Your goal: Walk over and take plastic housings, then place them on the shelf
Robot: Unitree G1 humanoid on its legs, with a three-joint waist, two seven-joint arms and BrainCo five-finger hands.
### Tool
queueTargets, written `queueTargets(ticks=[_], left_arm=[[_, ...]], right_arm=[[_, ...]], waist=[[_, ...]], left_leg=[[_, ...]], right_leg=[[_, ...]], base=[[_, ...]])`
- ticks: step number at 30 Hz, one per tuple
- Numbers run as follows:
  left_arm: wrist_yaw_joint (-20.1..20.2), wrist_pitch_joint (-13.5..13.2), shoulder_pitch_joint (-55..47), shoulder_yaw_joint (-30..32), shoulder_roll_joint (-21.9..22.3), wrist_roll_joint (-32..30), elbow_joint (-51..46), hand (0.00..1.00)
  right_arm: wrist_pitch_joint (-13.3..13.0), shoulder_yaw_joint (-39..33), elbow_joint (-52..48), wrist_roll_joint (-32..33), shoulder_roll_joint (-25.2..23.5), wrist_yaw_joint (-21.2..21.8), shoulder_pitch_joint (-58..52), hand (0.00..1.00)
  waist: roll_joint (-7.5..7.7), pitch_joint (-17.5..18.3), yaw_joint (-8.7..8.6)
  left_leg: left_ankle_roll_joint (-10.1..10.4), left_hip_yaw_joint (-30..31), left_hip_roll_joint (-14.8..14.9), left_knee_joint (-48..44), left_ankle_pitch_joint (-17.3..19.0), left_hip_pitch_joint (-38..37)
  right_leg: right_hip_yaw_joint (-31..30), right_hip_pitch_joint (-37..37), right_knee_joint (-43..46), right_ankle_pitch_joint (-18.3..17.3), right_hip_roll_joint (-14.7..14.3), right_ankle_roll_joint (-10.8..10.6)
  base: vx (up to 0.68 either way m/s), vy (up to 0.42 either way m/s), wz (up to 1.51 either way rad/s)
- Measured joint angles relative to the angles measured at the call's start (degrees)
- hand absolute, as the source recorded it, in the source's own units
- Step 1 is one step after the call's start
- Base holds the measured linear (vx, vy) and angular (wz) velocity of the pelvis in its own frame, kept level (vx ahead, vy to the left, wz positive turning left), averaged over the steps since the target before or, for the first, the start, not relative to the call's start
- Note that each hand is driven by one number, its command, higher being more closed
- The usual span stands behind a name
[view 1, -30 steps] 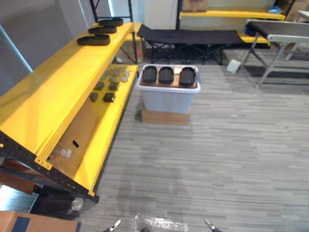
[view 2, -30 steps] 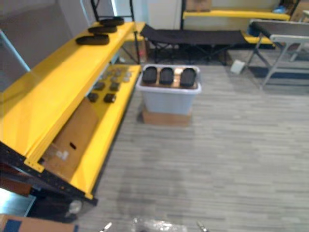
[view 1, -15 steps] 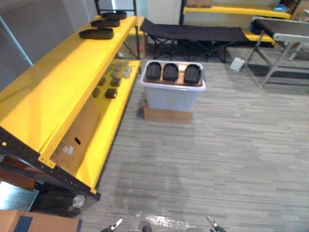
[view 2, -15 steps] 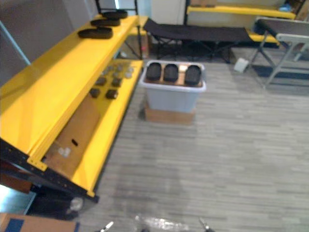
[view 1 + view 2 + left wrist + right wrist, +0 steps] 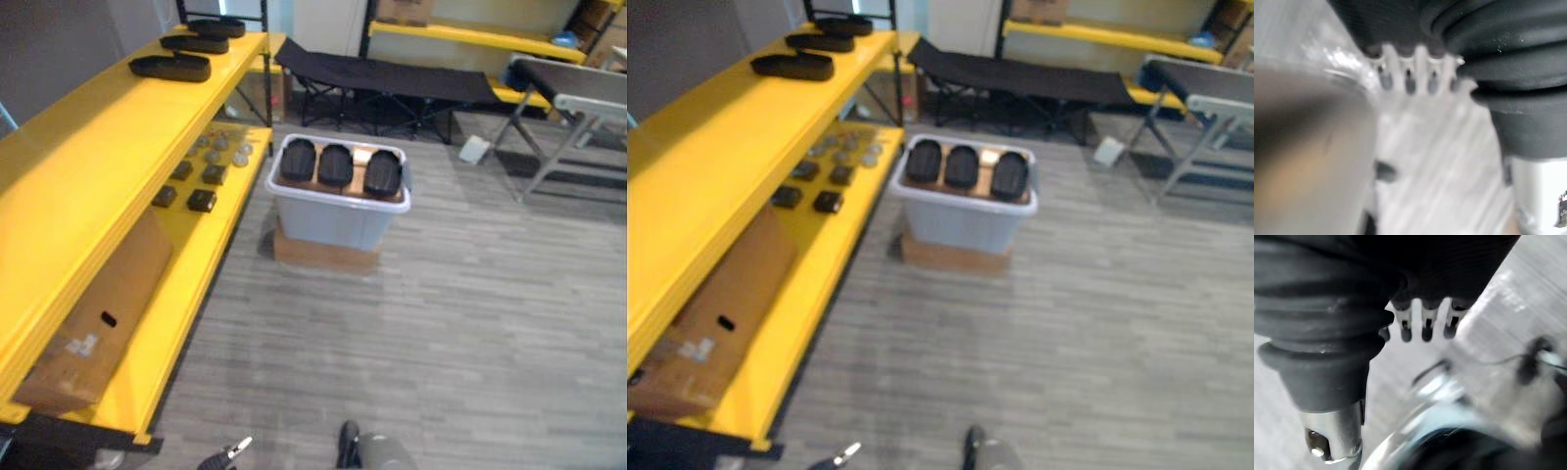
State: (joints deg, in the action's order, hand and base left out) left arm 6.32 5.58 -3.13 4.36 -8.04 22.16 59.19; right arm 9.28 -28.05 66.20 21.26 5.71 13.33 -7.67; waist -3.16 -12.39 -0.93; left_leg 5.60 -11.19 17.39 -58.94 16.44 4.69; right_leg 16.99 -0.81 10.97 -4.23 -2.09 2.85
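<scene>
path: bare floor (image 5: pixel 441 323) up to bin (image 5: pixel 333 220) | left: shelf (image 5: pixel 88 157) alongside | behind bin: folding cot (image 5: pixel 392 73)

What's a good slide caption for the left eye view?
Three black housings in a grey bin beside a yellow shelf.

You see the left hand (image 5: pixel 1408 66) and the right hand (image 5: pixel 1426 316) each under a dark ribbed cover (image 5: pixel 1493 54). Silver fingers (image 5: pixel 1406 323) with dark tips stick out in a row.

Black cot (image 5: pixel 382 73), cardboard box (image 5: pixel 93 313), grey plank floor (image 5: pixel 470 323)
</scene>
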Motion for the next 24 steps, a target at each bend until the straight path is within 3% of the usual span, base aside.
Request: queueTargets(ticks=[1,2,4,5,6,7,8,9,10,11,14,16,17,19,21,22,24], left_arm=[[0.0,0.1,0.5,0.0,0.1,-0.1,0.2,0.0],[0.1,0.4,0.8,-0.2,0.9,-0.5,0.2,0.0],[0.6,0.2,0.8,0.3,1.8,-0.9,-0.2,0.0],[0.9,0.1,0.9,0.5,1.8,-1.1,-0.5,0.0],[0.9,-0.5,0.8,1.2,2.1,-2.3,-0.7,0.0],[0.9,-0.7,0.7,1.6,2.1,-2.6,-0.7,0.0],[0.8,-1.5,-0.1,1.9,2.1,-3.3,-0.3,0.0],[0.9,-1.9,-1.2,2.3,1.7,-4.3,0.1,0.0],[0.9,-2.1,-1.3,2.3,0.8,-4.9,0.2,0.0],[0.9,-2.1,-0.9,2.1,-0.1,-5.7,0.4,0.0],[0.5,-2.4,-0.5,1.8,-0.5,-7.2,0.6,0.0],[-0.7,-2.8,-0.7,1.7,-0.7,-7.3,0.5,0.0],[-1.4,-3.1,-1.2,1.2,-0.7,-7.2,0.6,0.0],[-1.7,-4.1,-1.6,-0.9,-1.3,-6.6,0.6,0.0],[-1.7,-5.0,-0.7,-1.7,-1.3,-6.0,0.1,0.0],[-1.6,-5.7,0.6,-3.5,-1.2,-4.2,-0.8,0.0],[-1.4,-5.7,1.9,-3.8,-1.0,-2.3,-1.9,0.0]], right_arm=[[-0.2,-0.1,0.4,-0.7,0.5,0.1,1.0,0.0],[-0.8,-0.6,0.5,-1.9,0.9,0.3,2.3,0.0],[-1.9,-1.7,0.4,-1.8,0.7,-0.3,4.4,0.0],[-2.4,-1.7,0.2,-1.8,0.4,-1.8,6.0,0.0],[-2.8,-1.7,-0.5,-1.8,0.2,-3.2,7.1,0.0],[-2.8,-1.7,-0.7,-1.8,-0.2,-3.7,7.4,0.0],[-2.8,-1.7,-1.0,-1.8,-1.0,-4.7,7.6,0.0],[-2.5,-0.5,-1.0,-1.7,-2.4,-5.2,7.9,0.0],[-2.4,0.3,-1.0,-1.6,-3.1,-5.4,7.8,0.0],[-2.1,1.2,-1.0,-1.0,-3.5,-5.9,7.8,0.0],[-1.6,1.6,-0.6,-0.1,-3.4,-7.5,6.8,0.0],[-1.6,2.0,0.6,-0.5,-3.8,-8.4,7.2,0.0],[-1.6,2.0,0.7,-1.5,-3.6,-8.5,7.3,0.0],[-2.2,2.3,0.7,-3.0,-3.2,-8.6,7.4,0.0],[-3.1,2.3,0.7,-4.2,-3.2,-9.0,7.9,0.0],[-3.3,2.4,0.6,-4.1,-3.1,-9.8,8.2,0.0],[-3.2,2.3,0.5,-4.1,-2.9,-9.9,8.3,0.0]], waist=[[-0.06,-0.7,0.02],[0.13,-0.9,0.17],[0.3,-1.0,1.2],[0.46,-1.1,1.93],[0.4,-1.1,2.26],[0.22,-1.2,2.64],[0.06,-1.2,3.89],[1.14,-1.1,4.87],[2.2,-1.3,4.69],[4.2,-1.6,3.99],[5.09,-1.8,3.59],[5.88,-2.4,4.4],[6.02,-2.4,4.42],[5.5,-2.6,3.82],[4.77,-2.1,3.35],[4.21,-1.8,3.27],[4.07,-1.8,3.21]], left_leg=[[-0.3,0.1,-0.5,-1.0,0.2,1.3],[-0.5,0.0,-2.8,0.7,0.3,3.8],[-0.8,-0.3,-8.0,9.8,0.4,6.8],[-0.8,0.4,-11.6,20.0,-0.2,8.3],[-0.8,3.4,-15.1,31.6,-3.2,9.7],[-0.4,5.5,-16.1,37.6,-5.4,9.8],[-0.6,8.0,-16.4,42.4,-13.4,9.5],[-4.4,7.4,-17.5,42.3,-16.0,8.3],[-5.4,6.8,-18.3,41.8,-15.0,8.4],[-7.4,6.9,-19.0,39.6,-13.0,8.7],[-9.3,7.4,-20.3,37.7,-9.2,7.6],[-9.4,6.1,-21.3,39.9,-6.4,1.6],[-9.9,5.6,-21.7,40.9,-5.8,-1.6],[-9.7,5.4,-21.7,43.2,-5.1,-7.3],[-9.3,6.2,-20.1,45.3,-4.8,-10.3],[-8.1,7.6,-18.4,45.7,-4.1,-10.9],[-6.4,9.2,-16.8,45.8,-3.1,-11.5]], right_leg=[[-0.3,-2.5,-1.1,-0.1,0.0,0.1],[-1.2,-6.4,-3.4,-0.1,0.5,0.1],[-3.2,-11.0,-6.1,-0.3,1.7,0.0],[-4.9,-12.7,-6.8,-1.4,2.7,-0.8],[-6.8,-13.7,-6.9,-3.4,3.4,-1.9],[-7.8,-14.3,-7.1,-4.5,3.4,-2.4],[-9.9,-15.7,-7.7,-6.7,2.8,-3.2],[-12.8,-16.7,-7.2,-8.7,3.3,-2.5],[-13.0,-16.9,-6.7,-10.0,4.2,-1.4],[-13.1,-16.8,-5.2,-10.0,5.1,-1.4],[-14.4,-12.4,7.2,-9.6,6.2,-2.2],[-13.6,-2.4,32.3,-8.4,9.5,-13.7],[-12.2,0.0,38.3,-9.2,11.0,-12.6],[-6.1,2.4,39.9,-12.1,13.4,-9.3],[-1.5,4.1,31.4,-13.7,13.2,-7.1],[-0.7,5.8,21.1,-13.2,12.7,-7.4],[-3.4,7.5,11.6,-10.4,12.7,-8.0]], base=[[0.58,-0.196,-0.26],[0.66,-0.155,-0.36],[0.62,-0.072,-0.56],[0.37,0.035,-0.79],[0.43,0.09,-0.86],[0.41,0.154,-1.0],[0.52,0.214,-1.07],[0.45,0.185,-0.91],[0.48,0.13,-0.33],[0.46,0.117,0.21],[0.4,0.138,0.16],[0.5,0.162,-0.28],[0.45,0.105,-0.28],[0.39,0.064,0.01],[0.39,-0.017,0.29],[0.33,-0.069,0.36],[0.32,-0.137,0.42]])
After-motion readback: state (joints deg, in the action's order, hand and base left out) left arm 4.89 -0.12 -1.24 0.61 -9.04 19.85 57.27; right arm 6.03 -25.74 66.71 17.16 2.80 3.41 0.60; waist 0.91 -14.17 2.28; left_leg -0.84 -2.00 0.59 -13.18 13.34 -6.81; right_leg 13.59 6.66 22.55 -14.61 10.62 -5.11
